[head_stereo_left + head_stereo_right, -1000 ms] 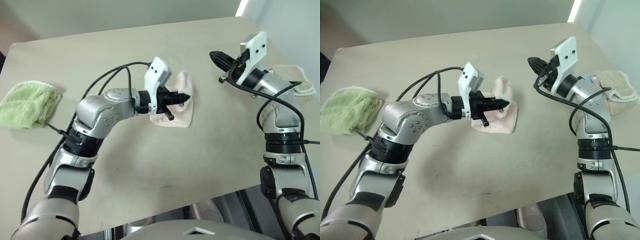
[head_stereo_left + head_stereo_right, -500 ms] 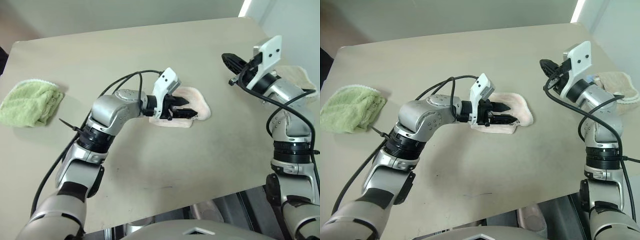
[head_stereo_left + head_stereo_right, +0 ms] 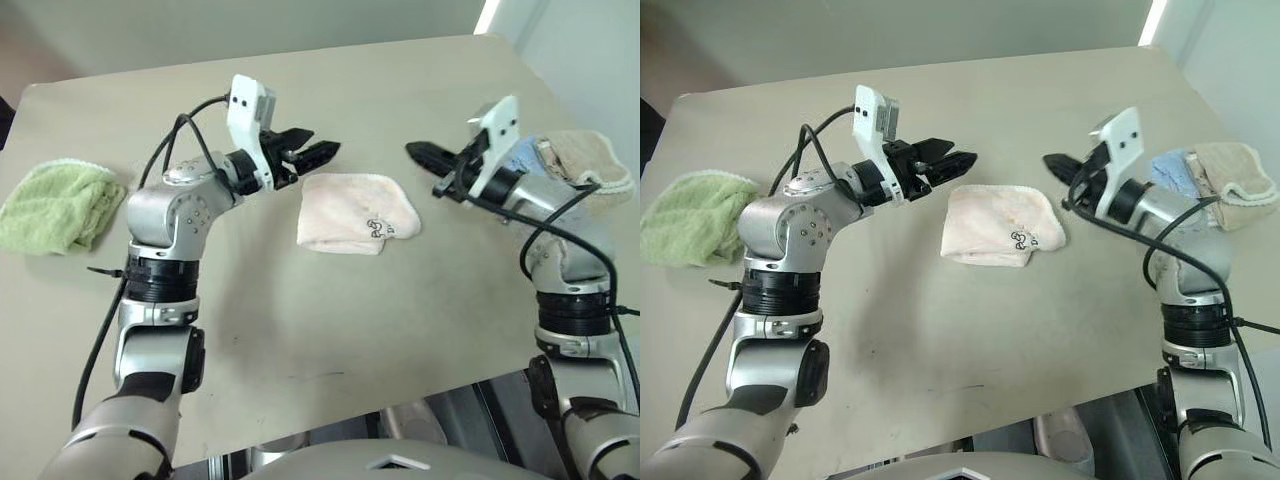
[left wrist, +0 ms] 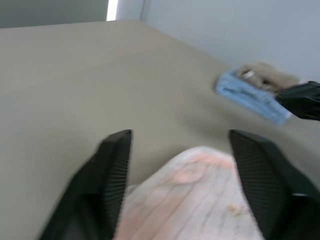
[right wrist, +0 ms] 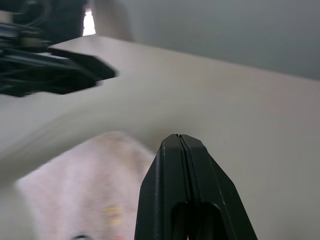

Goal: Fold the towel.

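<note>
green cloth (image 3: 55, 206), blue cloth (image 3: 1173, 172), perhaps beige cloth (image 3: 1236, 173)

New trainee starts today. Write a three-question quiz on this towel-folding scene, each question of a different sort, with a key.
1. True or false: the left gripper is clamped on the pink towel.
2. Which cloth lies nearest the robot's left arm? A) green cloth B) light blue cloth C) beige cloth
3. Fill in: the right gripper's fingers are ____.

Key
1. False: its fingers stand open, above the table beside the towel, holding nothing.
2. A
3. Shut, and empty.
</note>
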{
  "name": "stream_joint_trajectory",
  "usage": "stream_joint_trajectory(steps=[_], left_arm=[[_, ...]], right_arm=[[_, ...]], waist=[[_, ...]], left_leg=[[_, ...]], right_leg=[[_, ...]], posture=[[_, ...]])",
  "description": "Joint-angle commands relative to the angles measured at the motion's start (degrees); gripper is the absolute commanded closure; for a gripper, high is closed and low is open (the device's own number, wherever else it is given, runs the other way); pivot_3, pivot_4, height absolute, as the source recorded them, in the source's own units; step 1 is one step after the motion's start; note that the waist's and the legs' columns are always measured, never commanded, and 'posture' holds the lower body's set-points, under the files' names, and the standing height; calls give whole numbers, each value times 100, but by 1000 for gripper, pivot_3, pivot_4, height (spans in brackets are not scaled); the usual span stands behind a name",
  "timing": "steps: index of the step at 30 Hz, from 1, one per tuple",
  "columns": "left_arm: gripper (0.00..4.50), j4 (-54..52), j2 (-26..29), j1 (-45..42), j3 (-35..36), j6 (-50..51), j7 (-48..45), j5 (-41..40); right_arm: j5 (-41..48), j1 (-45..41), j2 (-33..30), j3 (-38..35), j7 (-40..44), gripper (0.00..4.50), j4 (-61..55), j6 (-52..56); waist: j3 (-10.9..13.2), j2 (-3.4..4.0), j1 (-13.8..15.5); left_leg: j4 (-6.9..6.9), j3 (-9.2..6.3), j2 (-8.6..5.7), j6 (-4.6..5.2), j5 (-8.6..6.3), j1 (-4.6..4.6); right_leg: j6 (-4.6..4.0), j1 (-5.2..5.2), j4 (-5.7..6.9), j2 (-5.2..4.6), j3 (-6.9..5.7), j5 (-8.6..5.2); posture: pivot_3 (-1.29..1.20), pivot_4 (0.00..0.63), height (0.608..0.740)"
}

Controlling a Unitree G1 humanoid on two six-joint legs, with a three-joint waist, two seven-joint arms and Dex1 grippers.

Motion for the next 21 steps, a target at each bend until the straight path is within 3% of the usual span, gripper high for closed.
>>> stream_joint_trajectory(steps=[1,6,11,15,21], left_arm=[[2743,-233,47,210,-276,-309,-283,268],[4480,-397,60,631,-512,-218,-628,263],[4480,-394,-29,903,-744,-155,-907,295],[4480,-42,-9,1078,-1237,-346,-941,842],[4480,264,62,1222,-1551,-561,-967,1370]], right_arm=[[161,-16,152,86,20,4500,-228,98],[135,107,461,293,-23,4500,-31,169],[-150,344,689,693,-9,4500,391,16],[-588,527,786,1102,-108,4500,1180,-10],[-774,623,892,1064,-193,4500,1803,-229]], waist=[[-2,1,16],[-2,1,7],[-2,1,15],[-4,-1,15],[-19,-4,-2]], left_leg=[[2,-1,0,0,0,0],[1,-1,0,4,-2,0],[3,-4,1,4,-3,0],[10,-7,1,7,-4,4],[19,-13,2,12,-7,33]], right_leg=[[0,1,-1,0,-1,0],[-3,-2,-1,0,-1,1],[-6,0,1,0,-3,2],[-9,5,2,-1,-3,6],[-18,34,14,-1,-4,10]], posture=[[0,150,740],[0,150,740],[0,150,740],[0,150,740],[0,150,740]])
